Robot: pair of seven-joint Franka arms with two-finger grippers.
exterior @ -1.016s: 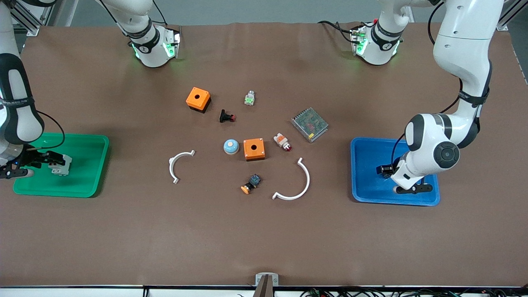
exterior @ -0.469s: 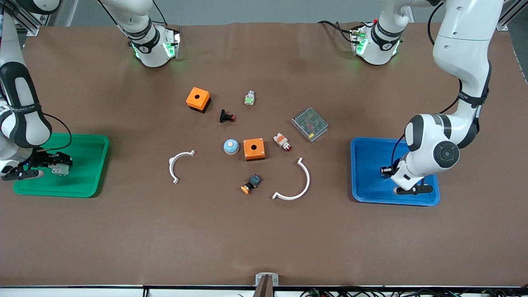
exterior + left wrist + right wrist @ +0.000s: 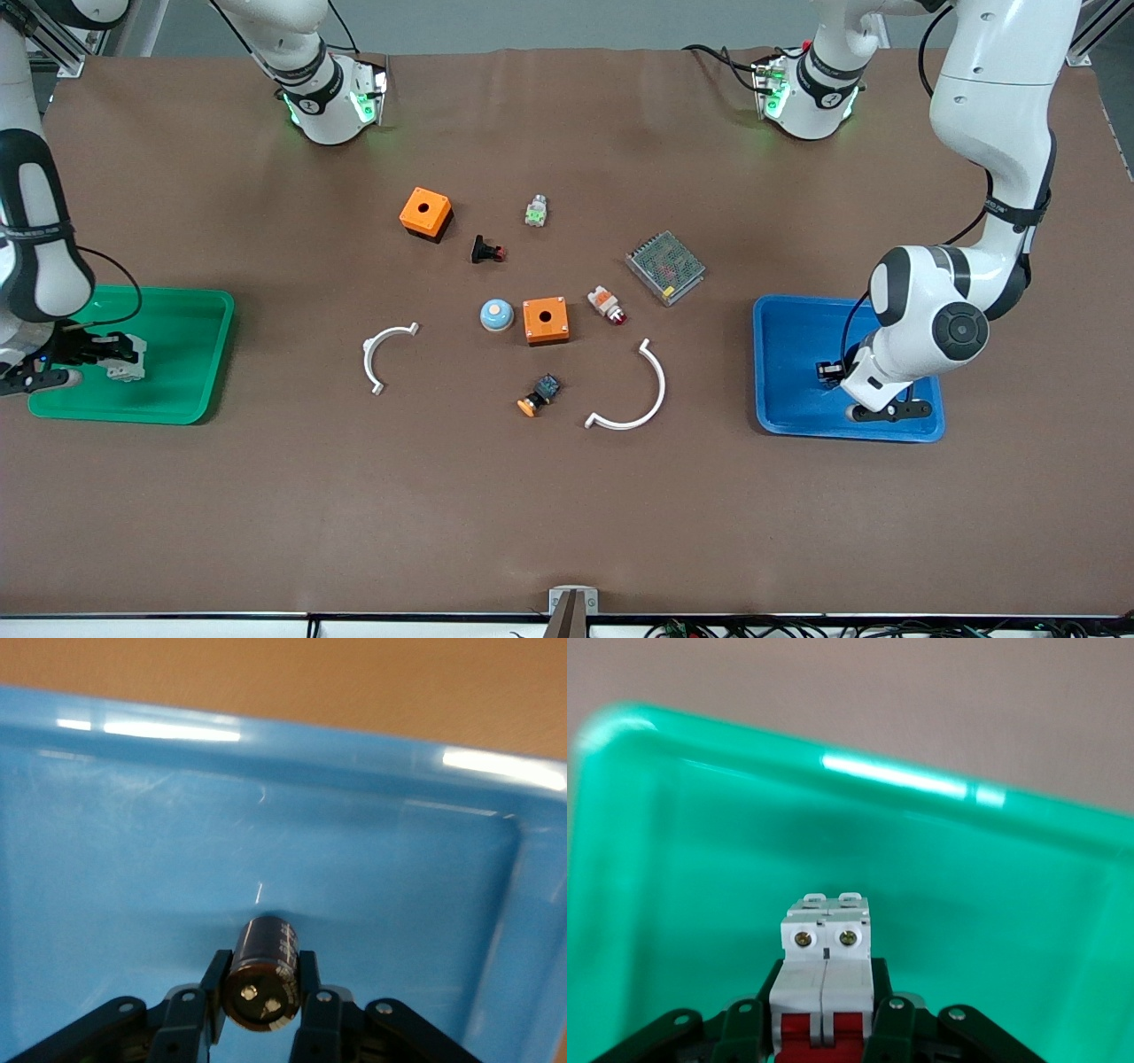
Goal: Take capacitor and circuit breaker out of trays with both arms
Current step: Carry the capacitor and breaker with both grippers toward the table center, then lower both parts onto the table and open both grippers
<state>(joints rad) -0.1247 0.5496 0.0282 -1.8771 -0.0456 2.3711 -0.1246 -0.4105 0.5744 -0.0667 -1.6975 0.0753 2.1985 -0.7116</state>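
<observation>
My left gripper [image 3: 830, 372] is shut on the capacitor [image 3: 262, 967], a small black cylinder with a pale end, and holds it low inside the blue tray [image 3: 788, 346]. In the left wrist view the fingers [image 3: 306, 992] clamp its sides above the tray floor [image 3: 266, 833]. My right gripper [image 3: 104, 353] is shut on the breaker [image 3: 121, 359], a light-grey block with red levers, low inside the green tray [image 3: 182, 354]. The right wrist view shows the breaker [image 3: 826, 966] between the fingers [image 3: 879, 1014] over the green tray floor [image 3: 726, 859]. I cannot tell if either part touches its tray.
In the table's middle lie two orange boxes [image 3: 425, 213] [image 3: 546, 320], a black red-tipped button [image 3: 486, 251], a blue dome [image 3: 497, 315], a white-and-orange switch [image 3: 607, 304], an orange-capped button [image 3: 539, 395], a mesh-covered unit [image 3: 665, 267] and two white curved pieces [image 3: 383, 354] [image 3: 633, 390].
My right gripper with the breaker has barely moved in the green tray. My left gripper has shifted a little sideways in the blue tray.
</observation>
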